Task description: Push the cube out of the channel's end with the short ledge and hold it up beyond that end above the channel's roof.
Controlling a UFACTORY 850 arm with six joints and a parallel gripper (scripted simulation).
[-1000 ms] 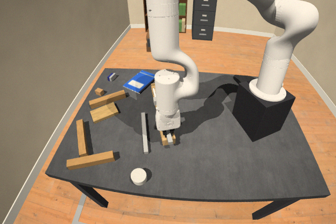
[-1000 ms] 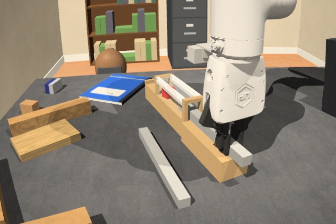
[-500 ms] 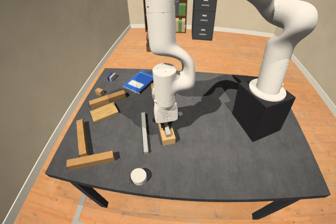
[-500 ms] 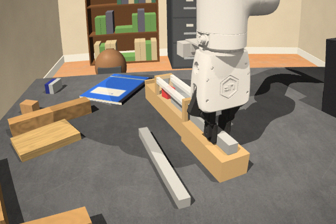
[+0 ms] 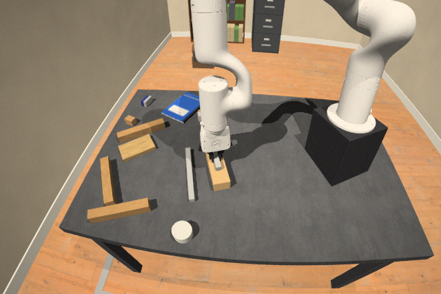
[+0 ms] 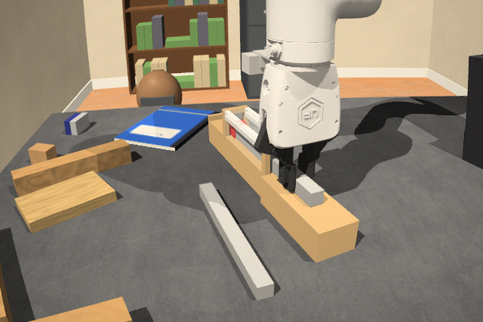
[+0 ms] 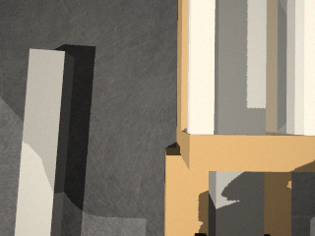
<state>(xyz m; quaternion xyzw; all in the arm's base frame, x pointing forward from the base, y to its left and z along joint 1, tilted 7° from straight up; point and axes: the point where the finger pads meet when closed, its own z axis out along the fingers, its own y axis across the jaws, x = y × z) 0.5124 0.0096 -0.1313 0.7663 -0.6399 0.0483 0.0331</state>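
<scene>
Gripping a short grey square-section stick [image 6: 308,189], the white gripper [image 6: 296,178] stood upright over the open near half of the long tan wooden channel [image 6: 312,221]. Its dark fingers [image 6: 287,173] were nearly closed, clamped on the stick. The stick lay lengthwise in the channel, its near end exposed and its far part running in under the white roof bars [image 6: 239,125]. The small red cube [image 6: 232,131] sat inside the channel near its far end, under those bars. A longer loose grey bar [image 6: 234,238] lay on the dark grey table [image 6: 389,232] just left of the channel, apart from it. A blue notebook [image 6: 165,127] lay left of the channel's far end.
</scene>
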